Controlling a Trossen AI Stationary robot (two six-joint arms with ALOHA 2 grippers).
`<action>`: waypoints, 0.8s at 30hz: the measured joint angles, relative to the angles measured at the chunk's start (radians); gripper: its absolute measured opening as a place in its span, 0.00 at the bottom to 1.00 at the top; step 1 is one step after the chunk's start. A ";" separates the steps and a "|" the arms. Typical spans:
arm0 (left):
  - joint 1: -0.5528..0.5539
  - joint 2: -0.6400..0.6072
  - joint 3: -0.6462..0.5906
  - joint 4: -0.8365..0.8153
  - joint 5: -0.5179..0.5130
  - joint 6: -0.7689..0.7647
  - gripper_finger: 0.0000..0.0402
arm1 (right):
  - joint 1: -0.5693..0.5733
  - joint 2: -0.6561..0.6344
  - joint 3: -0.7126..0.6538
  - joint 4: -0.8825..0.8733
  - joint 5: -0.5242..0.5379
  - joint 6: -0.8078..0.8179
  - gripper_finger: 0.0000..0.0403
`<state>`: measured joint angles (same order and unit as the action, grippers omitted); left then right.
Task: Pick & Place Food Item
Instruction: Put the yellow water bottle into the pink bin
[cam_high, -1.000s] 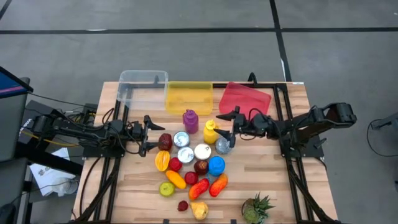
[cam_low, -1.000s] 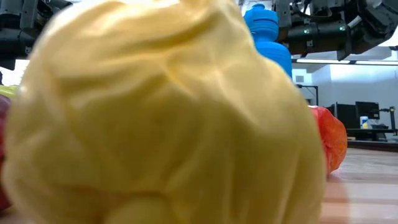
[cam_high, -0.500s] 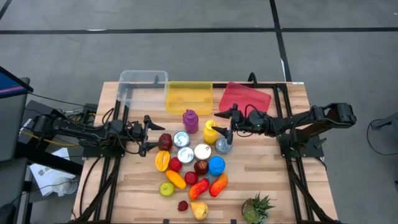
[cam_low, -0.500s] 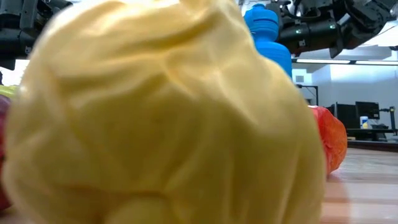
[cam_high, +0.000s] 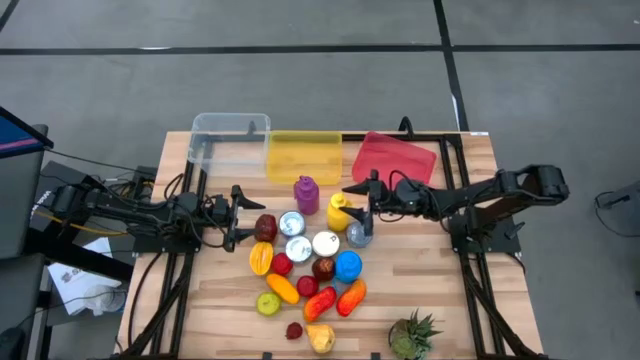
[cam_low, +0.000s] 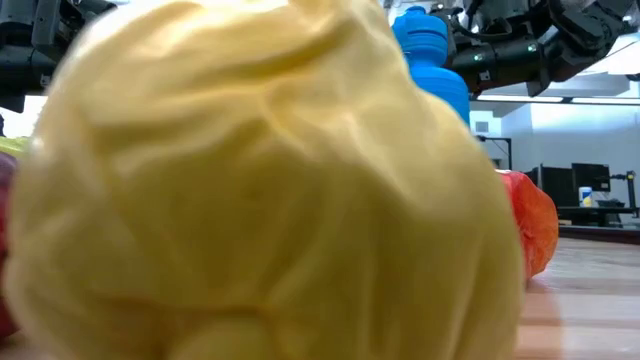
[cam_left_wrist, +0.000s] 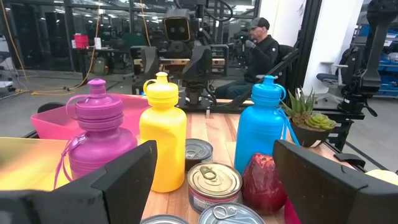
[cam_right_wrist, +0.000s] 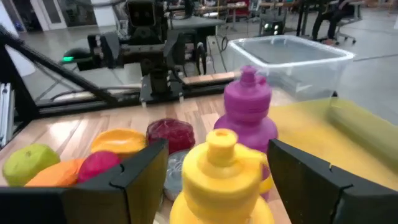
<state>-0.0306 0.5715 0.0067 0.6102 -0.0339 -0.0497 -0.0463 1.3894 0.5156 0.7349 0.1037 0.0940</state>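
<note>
Risk lies with the right gripper (cam_right_wrist: 211, 180), jaws apart around the yellow plastic bottle (cam_high: 339, 211): closing off-centre could tip it into the neighbouring purple bottle (cam_high: 306, 193).

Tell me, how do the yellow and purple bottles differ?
The yellow bottle stands between the right gripper's open fingers; the purple bottle stands free. The purple one has a carry loop at its side, and so does the yellow. Both stand upright with caps on.
</note>
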 joint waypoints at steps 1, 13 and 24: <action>0.000 0.000 0.000 0.000 0.000 0.000 0.78 | 0.000 0.018 0.014 0.004 -0.002 -0.002 0.66; 0.000 0.000 0.000 -0.010 0.000 0.000 0.78 | -0.002 0.096 0.106 -0.051 -0.002 -0.027 0.66; 0.000 0.000 0.000 -0.018 0.001 0.000 0.78 | -0.002 0.097 0.105 -0.061 0.039 -0.042 0.66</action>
<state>-0.0304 0.5713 0.0071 0.5919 -0.0333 -0.0494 -0.0479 1.4868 0.6209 0.6735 0.1430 0.0520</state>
